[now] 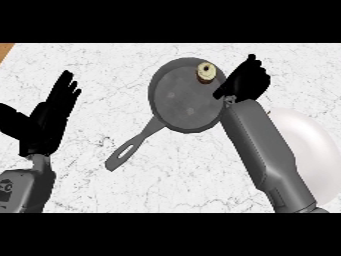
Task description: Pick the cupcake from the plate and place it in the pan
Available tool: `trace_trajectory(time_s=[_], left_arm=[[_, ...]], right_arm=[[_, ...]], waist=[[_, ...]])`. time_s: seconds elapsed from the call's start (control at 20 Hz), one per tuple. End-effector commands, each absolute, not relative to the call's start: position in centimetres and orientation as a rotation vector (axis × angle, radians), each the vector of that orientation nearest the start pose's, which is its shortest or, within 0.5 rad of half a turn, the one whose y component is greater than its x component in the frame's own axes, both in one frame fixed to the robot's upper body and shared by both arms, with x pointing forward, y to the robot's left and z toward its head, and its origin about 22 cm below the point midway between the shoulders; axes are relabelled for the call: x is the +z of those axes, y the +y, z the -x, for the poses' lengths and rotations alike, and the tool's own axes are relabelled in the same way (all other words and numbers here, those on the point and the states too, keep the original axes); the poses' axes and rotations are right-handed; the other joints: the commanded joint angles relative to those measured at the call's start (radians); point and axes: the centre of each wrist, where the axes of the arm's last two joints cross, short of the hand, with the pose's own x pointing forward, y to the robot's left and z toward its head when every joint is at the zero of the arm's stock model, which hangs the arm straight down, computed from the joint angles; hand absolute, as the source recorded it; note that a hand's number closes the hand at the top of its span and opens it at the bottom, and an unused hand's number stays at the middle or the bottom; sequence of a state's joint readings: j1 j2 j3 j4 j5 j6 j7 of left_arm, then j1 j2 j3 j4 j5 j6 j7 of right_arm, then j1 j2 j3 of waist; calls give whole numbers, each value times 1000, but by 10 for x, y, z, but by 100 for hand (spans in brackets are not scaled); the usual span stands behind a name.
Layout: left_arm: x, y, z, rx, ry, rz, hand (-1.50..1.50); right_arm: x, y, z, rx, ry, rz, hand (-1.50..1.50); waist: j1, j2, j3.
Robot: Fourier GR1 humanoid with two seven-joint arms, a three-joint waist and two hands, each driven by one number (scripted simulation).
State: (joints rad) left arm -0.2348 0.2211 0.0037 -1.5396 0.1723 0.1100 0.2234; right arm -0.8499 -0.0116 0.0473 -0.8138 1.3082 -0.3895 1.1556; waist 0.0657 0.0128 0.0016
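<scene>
cupcake (pixel 206 72) sat in pan (pixel 186 96), upper centre | right hand (pixel 245 80) beside it, fingers curled, empty | left hand (pixel 44 114) at left, fingers spread

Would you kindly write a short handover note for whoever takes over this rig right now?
Left hand: open, fingers up, resting at the view's left.
Right hand: fingers curled, just right of the cupcake; whether it touches it cannot be told.
Cupcake: in the pan, near its far rim.
Plate: right of the pan, partly behind the right forearm, no cupcake on it.
Done: cupcake moved to the pan.
Left: draw the right hand clear.
</scene>
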Motion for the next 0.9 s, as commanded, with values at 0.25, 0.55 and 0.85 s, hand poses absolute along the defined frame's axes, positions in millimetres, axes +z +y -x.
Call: trace_trajectory(time_s=[0.25,0.55,0.85], left_arm=[[62,255,-295,28,-1502,-72,0],[54,269,-284,25,-1496,-108,0],[49,283,-282,69,-1487,-116,0]], right_arm=[[83,-112,-390,-302,-1136,1262,-150],[86,-116,-356,-453,-1295,1145,-150],[73,-96,-295,-463,-1442,972,-150]], waist=[[-34,-16,1],[-65,-35,-1],[-74,-38,-2]])
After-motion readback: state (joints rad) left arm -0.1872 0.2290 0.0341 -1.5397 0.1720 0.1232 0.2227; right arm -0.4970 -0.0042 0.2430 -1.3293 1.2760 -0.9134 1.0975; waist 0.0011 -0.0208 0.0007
